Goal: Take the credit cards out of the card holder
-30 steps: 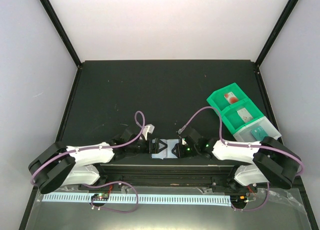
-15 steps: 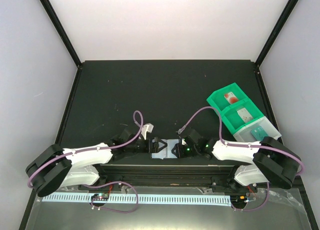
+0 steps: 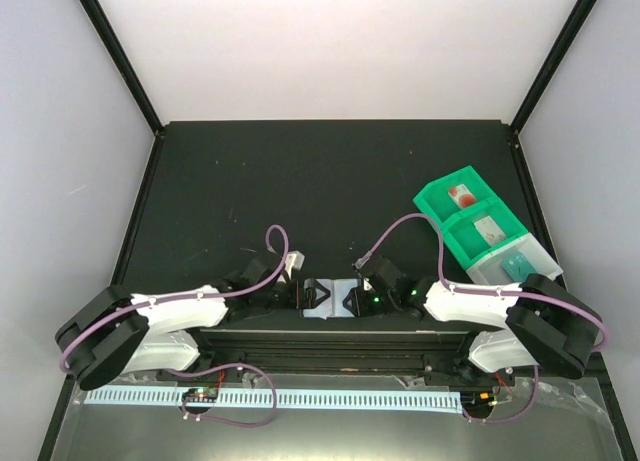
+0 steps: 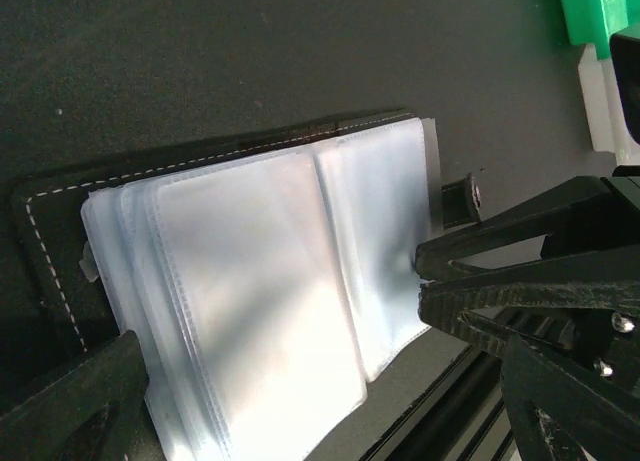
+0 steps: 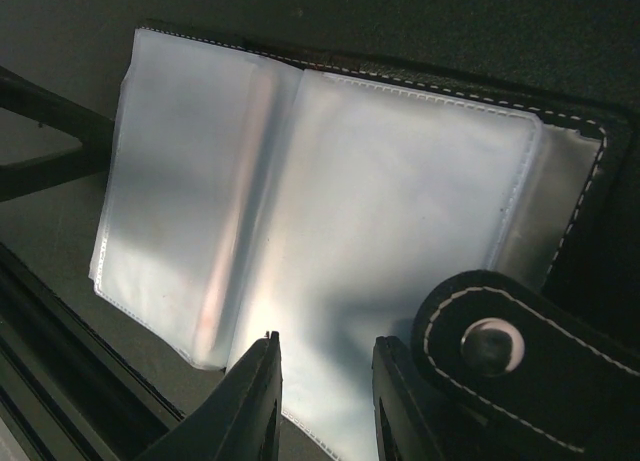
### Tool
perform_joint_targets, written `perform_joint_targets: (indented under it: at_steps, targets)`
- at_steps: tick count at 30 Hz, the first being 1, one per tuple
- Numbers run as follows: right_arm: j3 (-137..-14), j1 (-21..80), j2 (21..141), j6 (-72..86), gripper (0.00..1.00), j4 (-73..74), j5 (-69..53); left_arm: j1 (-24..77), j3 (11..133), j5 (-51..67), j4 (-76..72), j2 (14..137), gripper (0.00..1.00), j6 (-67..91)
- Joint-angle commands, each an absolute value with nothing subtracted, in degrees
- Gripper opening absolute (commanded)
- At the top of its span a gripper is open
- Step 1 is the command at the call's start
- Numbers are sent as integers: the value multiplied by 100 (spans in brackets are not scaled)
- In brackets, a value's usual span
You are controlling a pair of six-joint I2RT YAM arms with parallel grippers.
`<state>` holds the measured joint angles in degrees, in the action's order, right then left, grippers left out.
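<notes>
Card holder: black stitched-leather folding card holder point(image 3: 333, 299), lying open flat on the matte black table top point(image 3: 300, 181), at the near edge, between the two arms' grippers.
Sleeves: stack of clear plastic card sleeves point(image 4: 260, 291) fanned across the open card holder. They look pale and glare-washed in both wrist views, so I cannot tell what they contain.
Snap tab: rounded black tab with white stitching and a metal stud point(image 5: 497, 347), lying over the corner of the sleeves, just beside the right gripper's fingers.
Left gripper point(image 4: 315, 391): jaws spread wide, one finger at each bottom corner of its wrist view. The sleeves lie between them and nothing is grasped. One finger overlaps the card holder's stitched corner; I cannot tell if it touches.
Right gripper point(image 5: 325, 401): jaws drawn in to a narrow gap with the edge of the sleeves between them. In the left wrist view its two fingertips are still apart at that sleeve edge, not pinching it.
Tray: green plastic compartment tray point(image 3: 432, 196), at the table's right side, well apart from the card holder.
Credit cards: three in the tray, one per compartment. Pale card with a red mark point(image 3: 462, 194) in the far compartment, grey card point(image 3: 490, 231) in the middle, teal card point(image 3: 518, 266) in the pale near compartment.
</notes>
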<state>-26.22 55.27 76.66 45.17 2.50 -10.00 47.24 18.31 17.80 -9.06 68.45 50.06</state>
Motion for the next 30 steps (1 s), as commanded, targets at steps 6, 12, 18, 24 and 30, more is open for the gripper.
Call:
perform_joint_targets:
  at_steps: [6, 12, 18, 24, 30]
  targets:
    - [-2575, 5563, 7731, 4535, 28, 133, -875, 4702, 2004, 2086, -1370, 7115, 96, 5025]
    - [-2575, 5566, 7829, 4539, 28, 58, -920, 4710, 1995, 2221, -1476, 6988, 89, 5079]
    - [-2551, 5572, 7788, 4544, 28, 62, -924, 4711, 1997, 2060, -1205, 6797, 88, 5081]
    - [-2531, 5568, 7781, 4543, 28, 62, -908, 4712, 1957, 1705, -819, 6385, 89, 5068]
    - [-2548, 5572, 7791, 4543, 28, 43, -915, 4719, 1852, 1769, -1026, 6285, 90, 5184]
